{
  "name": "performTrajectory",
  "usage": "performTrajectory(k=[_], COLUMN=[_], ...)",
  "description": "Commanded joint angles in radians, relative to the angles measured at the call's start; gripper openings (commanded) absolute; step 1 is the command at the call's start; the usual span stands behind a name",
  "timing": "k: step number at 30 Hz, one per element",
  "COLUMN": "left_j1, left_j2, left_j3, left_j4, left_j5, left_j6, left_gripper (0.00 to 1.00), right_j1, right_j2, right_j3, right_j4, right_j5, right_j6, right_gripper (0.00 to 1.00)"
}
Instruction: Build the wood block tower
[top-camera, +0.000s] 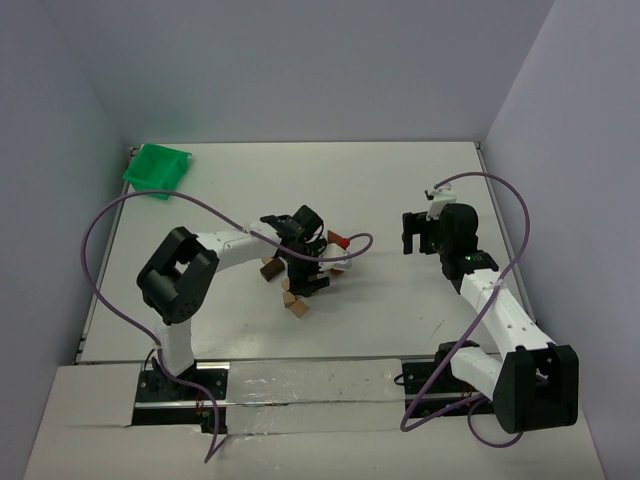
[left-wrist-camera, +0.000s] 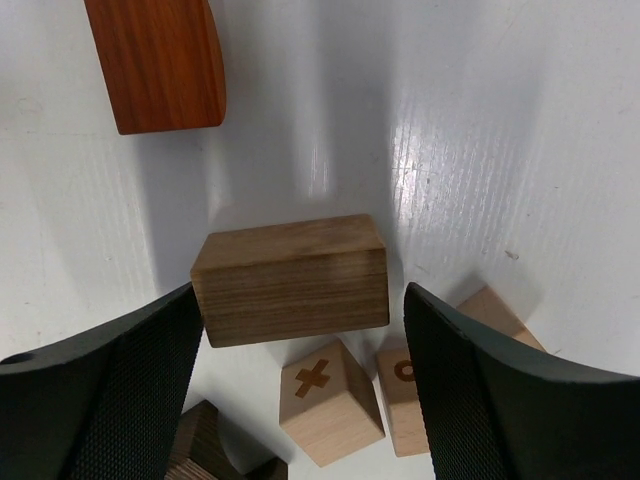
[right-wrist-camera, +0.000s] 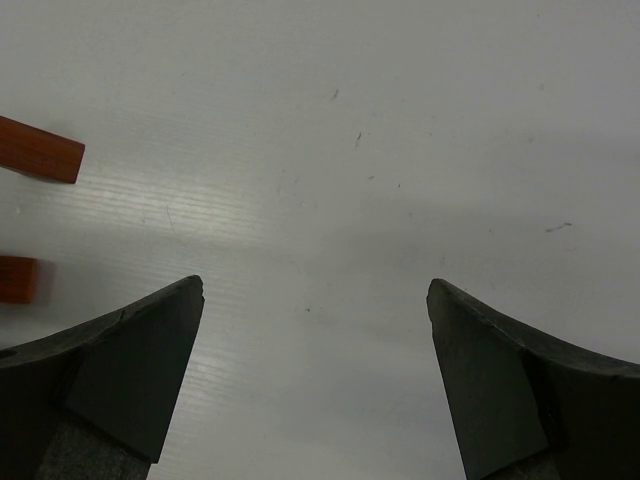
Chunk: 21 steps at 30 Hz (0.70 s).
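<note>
A brown cuboid (left-wrist-camera: 290, 280) fills the gap between the jaws of the left gripper (left-wrist-camera: 300, 300), with marked cubes (left-wrist-camera: 325, 400) crowding just beside it. Under the right gripper (right-wrist-camera: 315, 290) the worktop (right-wrist-camera: 330, 150) lies bare; reddish blocks (right-wrist-camera: 35, 150) stand off to one side.

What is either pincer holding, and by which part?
Nothing. The left pincer straddles the brown cuboid with a gap showing; the right pincer gapes empty.

There are 2 arms (top-camera: 225, 250), 1 green bin (top-camera: 157, 168) and at least 6 wood blocks (left-wrist-camera: 290, 280).
</note>
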Motion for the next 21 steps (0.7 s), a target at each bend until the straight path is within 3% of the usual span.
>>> performTrajectory(k=[1, 6, 8, 13, 17, 21], left_j1=[-0.006, -0.004, -0.001, 0.037, 0.072, 0.107], left_j2=[-0.021, -0.081, -0.104, -0.224, -0.311, -0.386], left_j3=[0.017, 0.064, 0.093, 0.175, 0.14, 0.003], left_j4=[-0.038, -0.056, -0.077, -0.145, -0.177, -0.194], left_j5=[-0.008, -0.029, -0.035, -0.021, -0.012, 0.007], left_j6=[-0.001, -0.007, -0.007, -0.012, 0.014, 0.044], left_gripper=[0.87, 0.91, 0.99, 0.99, 0.99, 0.99], right_j1=[0.004, 0.004, 0.004, 0.004, 0.004, 0.004], right_j2=[-0.008, -0.013, -0.014, -0.023, -0.024, -0.017], right_j3=[0.039, 0.041, 0.039, 0.039, 0.039, 0.042], right_j4=[0.016, 0.013, 0.013, 0.014, 0.015, 0.013], right_j5=[0.01, 0.008, 0.007, 0.004, 0.0, -0.003], right_j6=[-0.005, -0.003, -0.003, -0.002, -0.002, -0.002], right_gripper=[1.0, 1.0, 1.0, 1.0, 1.0, 1.0])
